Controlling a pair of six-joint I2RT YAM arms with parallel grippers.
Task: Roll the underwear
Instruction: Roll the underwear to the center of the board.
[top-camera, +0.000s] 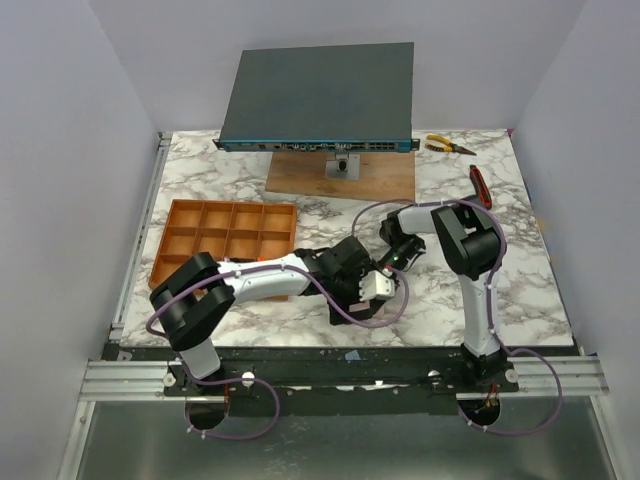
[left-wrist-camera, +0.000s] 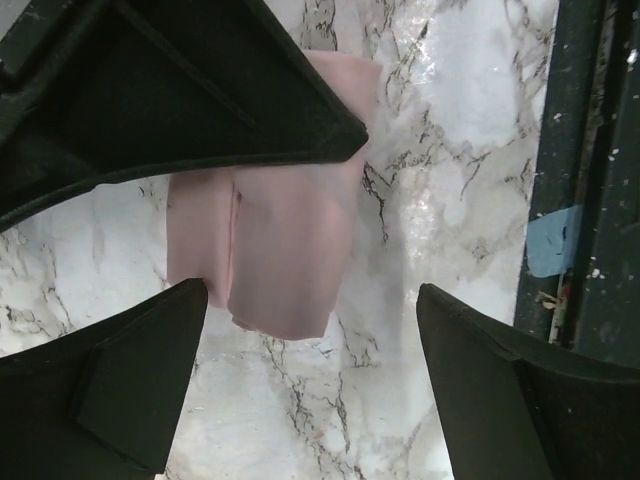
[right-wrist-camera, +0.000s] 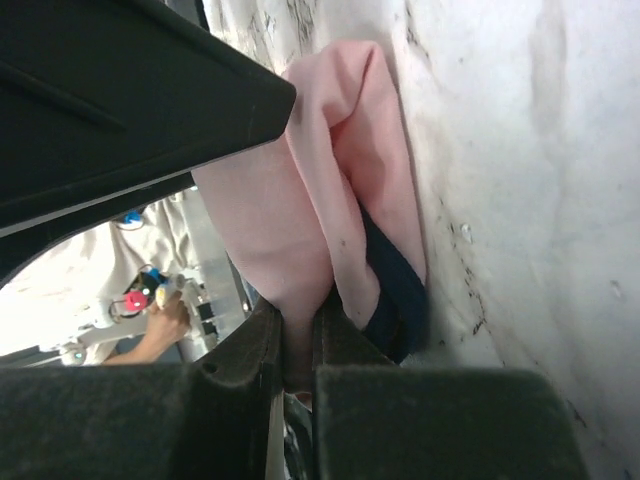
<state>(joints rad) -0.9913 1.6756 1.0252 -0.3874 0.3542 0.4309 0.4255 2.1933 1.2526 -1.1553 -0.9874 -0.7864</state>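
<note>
underwear (left-wrist-camera: 275, 255) | pale pink, dark edging | folded, bunched | on marble tabletop (left-wrist-camera: 455, 190)

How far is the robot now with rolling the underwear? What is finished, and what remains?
Done: the pink underwear looks folded into a narrow strip. In hand: the right gripper is shut on it near the dark edging, while the left gripper stands open over it. Left: no tight roll shows yet, and the visible tray compartments hold no pink garment.
</note>
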